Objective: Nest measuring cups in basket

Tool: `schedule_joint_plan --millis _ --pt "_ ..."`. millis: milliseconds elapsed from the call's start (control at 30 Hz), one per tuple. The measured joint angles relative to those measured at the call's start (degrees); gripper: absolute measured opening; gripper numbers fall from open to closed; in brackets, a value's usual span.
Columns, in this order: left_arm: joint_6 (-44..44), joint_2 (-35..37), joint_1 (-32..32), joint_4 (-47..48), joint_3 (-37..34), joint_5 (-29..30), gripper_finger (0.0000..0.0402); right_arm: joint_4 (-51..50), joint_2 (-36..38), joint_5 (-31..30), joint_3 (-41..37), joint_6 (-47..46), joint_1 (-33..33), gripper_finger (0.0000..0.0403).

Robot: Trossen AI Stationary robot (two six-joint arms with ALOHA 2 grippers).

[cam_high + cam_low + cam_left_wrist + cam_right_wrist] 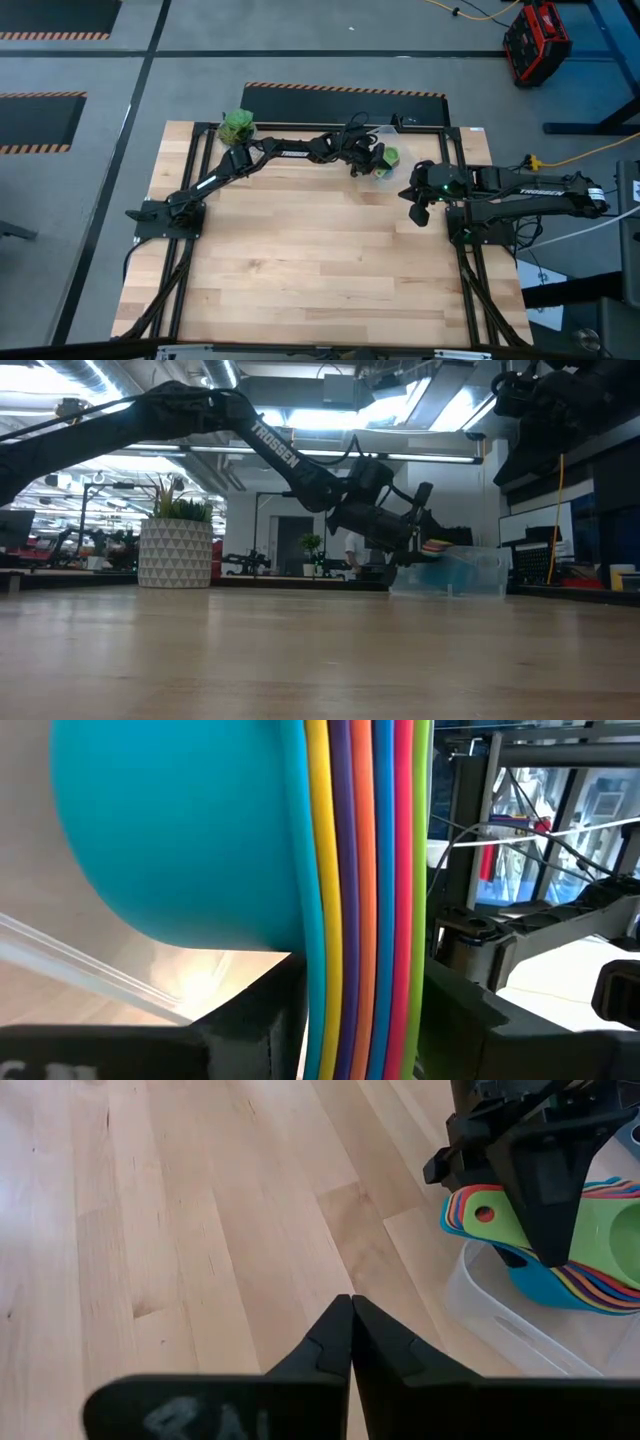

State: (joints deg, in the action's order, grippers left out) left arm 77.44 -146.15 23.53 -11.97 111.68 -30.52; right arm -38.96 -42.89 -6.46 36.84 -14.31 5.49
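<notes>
- The measuring cups [590, 1250] sit nested as one stack, green on top, teal bowl lowest, with yellow, purple, orange, blue and red rims layered between.
- The stack hangs over the open basket [500, 1315], a clear tub at the far right of the table [320, 270]; its teal bowl dips inside the rim.
- The left gripper [535, 1190] clamps the stacked flat handles between partly closed fingers.
- The right gripper [350, 1335] hovers nearby above bare wood, fingers pressed together and holding nothing.
- A potted plant [238, 125] stands at the far left corner.
</notes>
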Motion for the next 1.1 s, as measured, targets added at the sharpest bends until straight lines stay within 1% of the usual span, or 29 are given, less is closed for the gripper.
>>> schedule_joint_plan --millis 233,567,667,733,833,933,1000,1100 --pt "0.88 0.02 -0.56 -0.04 0.00 0.31 0.0149 0.00 0.00 0.02 0.00 0.21 0.00 0.0012" --pt "1.52 0.04 -0.58 -0.07 0.00 2.32 0.0149 0.02 0.00 0.00 0.00 1.34 -0.02 0.0012" --pt "0.30 0.04 -0.62 0.83 1.49 2.31 0.0149 0.02 0.00 0.00 0.00 1.47 -0.02 0.0012" --pt "-1.49 0.02 -0.60 4.14 3.58 3.09 0.0149 0.02 0.00 0.00 0.00 1.50 0.00 0.0012" --pt "-4.83 0.01 -0.31 13.68 7.88 3.09 0.0149 0.02 0.00 0.00 0.00 1.51 -0.02 0.0012" --pt "-5.71 0.01 -0.13 21.66 11.29 4.13 0.0149 0.02 0.00 0.00 0.00 1.51 -0.02 0.0012" --pt "-5.89 0.02 -0.13 22.79 11.50 5.24 0.0149 0.02 0.00 0.00 0.00 1.37 -0.02 0.0012" --pt "-5.78 -0.04 -0.13 23.21 11.47 5.35 0.0149 0.02 0.00 0.00 0.00 1.36 -0.01 0.0012"
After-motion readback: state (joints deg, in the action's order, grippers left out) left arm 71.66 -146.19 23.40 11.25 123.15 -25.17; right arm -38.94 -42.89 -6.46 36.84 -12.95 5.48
